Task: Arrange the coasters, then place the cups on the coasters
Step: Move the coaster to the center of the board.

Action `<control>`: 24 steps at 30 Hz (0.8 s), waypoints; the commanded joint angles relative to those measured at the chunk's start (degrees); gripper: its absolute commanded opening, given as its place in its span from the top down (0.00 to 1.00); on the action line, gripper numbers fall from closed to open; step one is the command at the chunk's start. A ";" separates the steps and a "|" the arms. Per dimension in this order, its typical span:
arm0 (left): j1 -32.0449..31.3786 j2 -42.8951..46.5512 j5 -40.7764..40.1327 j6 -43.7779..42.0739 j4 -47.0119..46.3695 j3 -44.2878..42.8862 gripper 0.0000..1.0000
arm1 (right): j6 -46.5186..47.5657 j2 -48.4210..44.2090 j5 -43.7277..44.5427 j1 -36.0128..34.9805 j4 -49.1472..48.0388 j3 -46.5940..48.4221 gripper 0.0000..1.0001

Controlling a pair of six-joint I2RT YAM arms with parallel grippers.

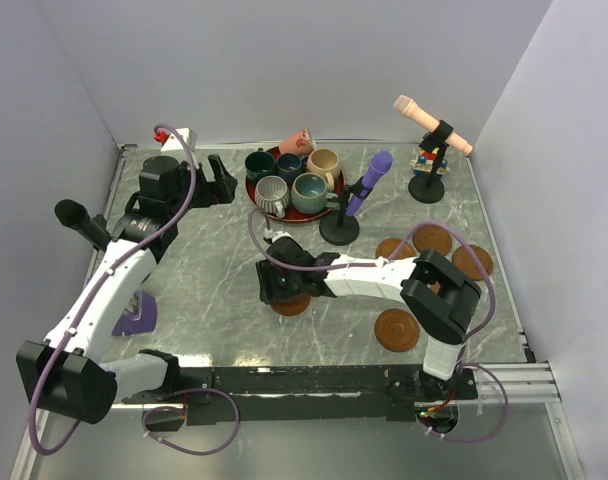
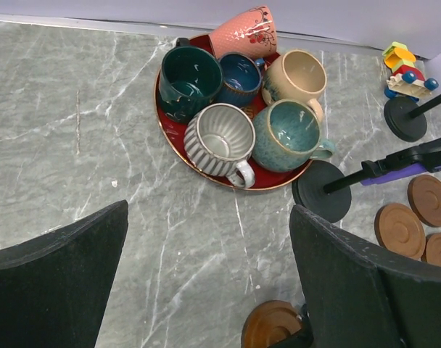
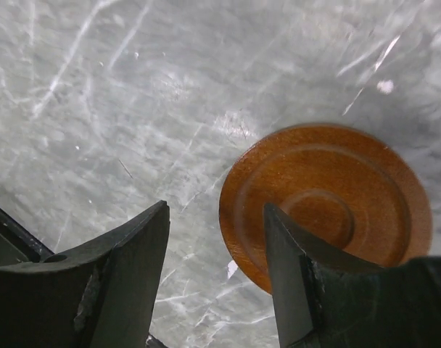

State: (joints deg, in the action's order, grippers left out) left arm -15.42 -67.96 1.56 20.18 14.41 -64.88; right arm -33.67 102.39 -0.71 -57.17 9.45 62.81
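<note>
Several cups crowd a red plate point(image 2: 178, 138): grey ribbed point(image 2: 219, 139), teal point(image 2: 286, 134), dark green point(image 2: 189, 78), dark blue point(image 2: 240, 76) and beige point(image 2: 294, 75). A pink cup point(image 2: 242, 30) lies tipped at the plate's far rim. My left gripper point(image 2: 208, 210) hangs open above bare table, left of the plate. My right gripper point(image 3: 215, 210) stands open at mid-table; its right finger point(image 3: 293, 268) overlaps a brown coaster point(image 3: 326, 196), whose left edge shows between the jaws. More coasters point(image 1: 397, 330) point(image 1: 432, 238) point(image 1: 472, 262) lie to the right.
A purple toy microphone point(image 1: 369, 185) on a black round base point(image 1: 339, 228) stands just right of the plate. A peach microphone point(image 1: 432, 125) with a small colourful toy point(image 1: 427, 160) stands at the back right. A purple object point(image 1: 136, 318) lies by the left arm.
</note>
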 commanded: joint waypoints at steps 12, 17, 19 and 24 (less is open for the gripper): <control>-0.05 3.98 -3.23 -1.03 -3.61 1.34 0.03 | 6.60 -17.22 12.57 3.38 12.16 -2.94 0.18; -0.14 3.19 -2.09 -0.32 -3.51 0.99 0.03 | 6.16 -15.30 13.81 3.82 12.61 -6.20 0.18; -0.14 3.19 -2.09 -0.15 -3.69 1.16 0.03 | 5.81 -13.63 13.11 4.17 11.82 -6.47 0.21; -0.14 3.01 -2.09 -0.23 -3.52 0.99 0.03 | 5.81 -8.27 11.17 4.26 9.98 -4.45 0.25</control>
State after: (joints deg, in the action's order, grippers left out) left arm -15.42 -64.77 -1.15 19.38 13.08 -63.64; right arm -27.81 91.20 11.05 -53.21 21.04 56.55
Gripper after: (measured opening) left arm 0.966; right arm 0.762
